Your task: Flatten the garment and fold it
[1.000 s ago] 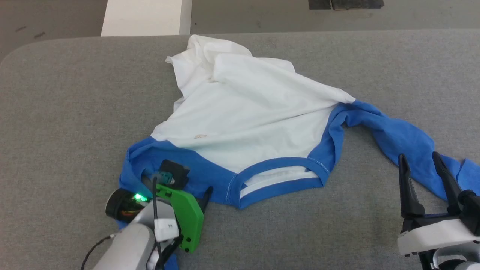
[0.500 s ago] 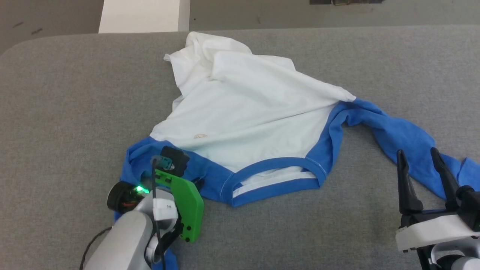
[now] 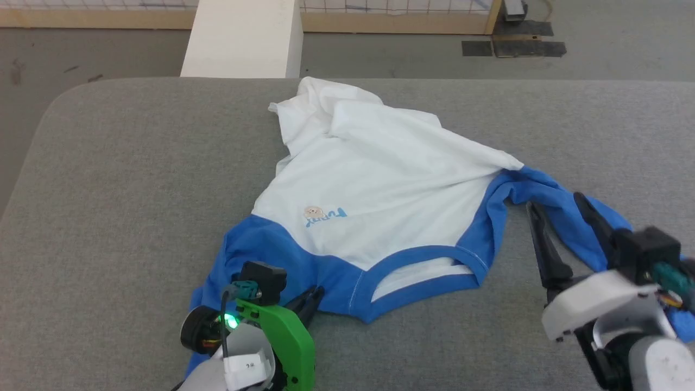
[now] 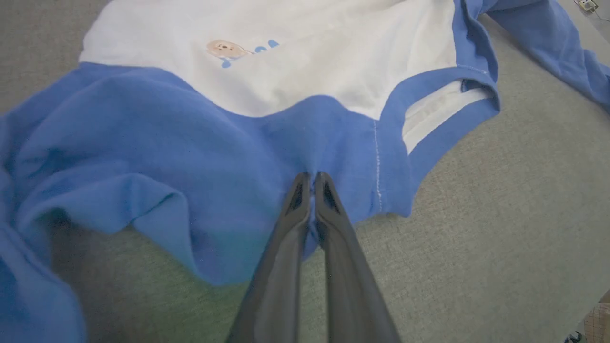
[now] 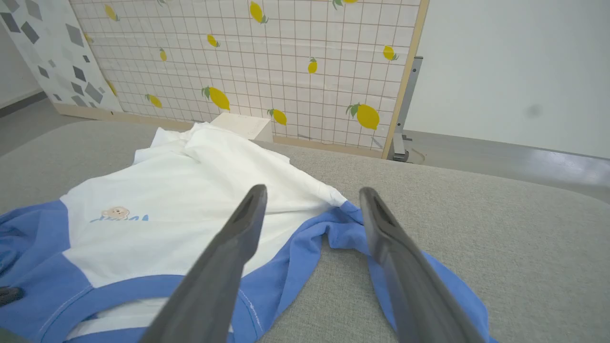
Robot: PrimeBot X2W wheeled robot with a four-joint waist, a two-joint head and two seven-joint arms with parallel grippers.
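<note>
Pinching garment (image 4: 310, 71) edge, left fingers (image 4: 279, 252), right fingers (image 5: 224, 267) spread, grey table (image 3: 136, 163) around

Head cam looks fwd & down over the counter (image 3: 119, 163). L wrist cam sits low, close along its fingers (image 4: 276, 267) onto the garment (image 4: 190, 152). R wrist cam faces across it twd the lemon wall (image 5: 238, 57), prob. from higher. All share the chest print (image 3: 324, 214).

garment (image 3: 391, 174) sleeve end: hidden under left arm (image 3: 244, 369) | right end effector (image 3: 555, 201): blurred
</note>
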